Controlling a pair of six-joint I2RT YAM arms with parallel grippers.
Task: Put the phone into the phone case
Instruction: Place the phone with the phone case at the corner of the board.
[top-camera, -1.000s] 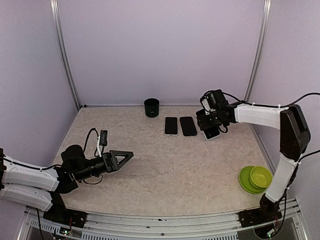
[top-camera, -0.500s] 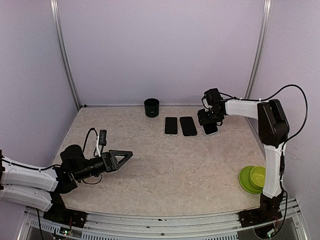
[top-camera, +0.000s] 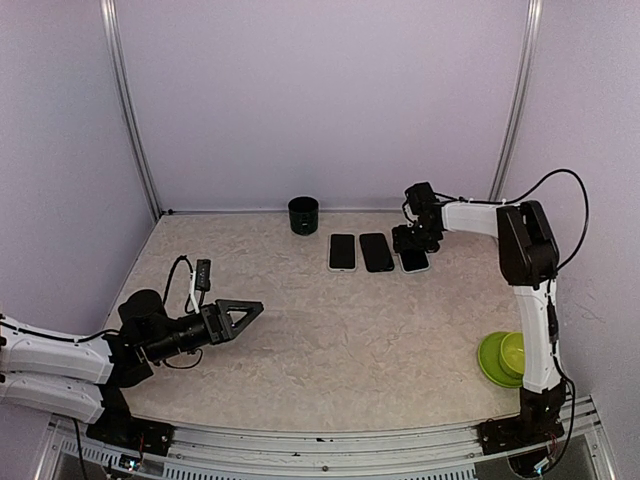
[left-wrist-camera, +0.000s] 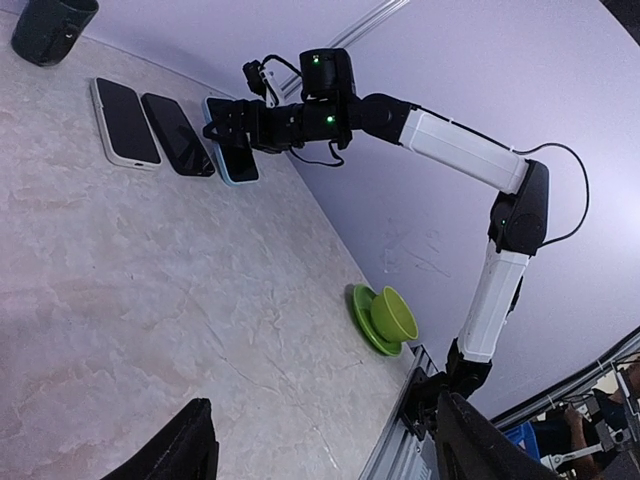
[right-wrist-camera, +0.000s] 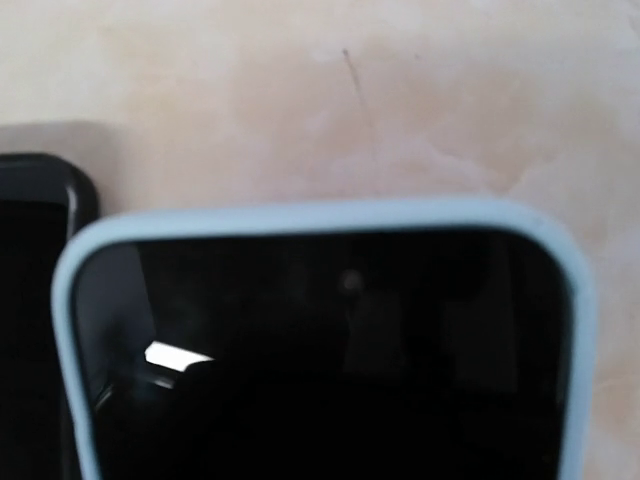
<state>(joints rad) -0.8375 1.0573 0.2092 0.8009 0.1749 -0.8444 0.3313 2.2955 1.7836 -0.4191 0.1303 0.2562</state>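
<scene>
The phone (top-camera: 414, 262), seated in its pale blue phone case (right-wrist-camera: 300, 215), lies far right on the table (top-camera: 350, 340), long axis running near to far. The right gripper (top-camera: 409, 242) covers its far end; whether it grips cannot be told. Only the right wrist view shows the case rim close up. The left gripper (top-camera: 246, 311) gapes empty, near left.
</scene>
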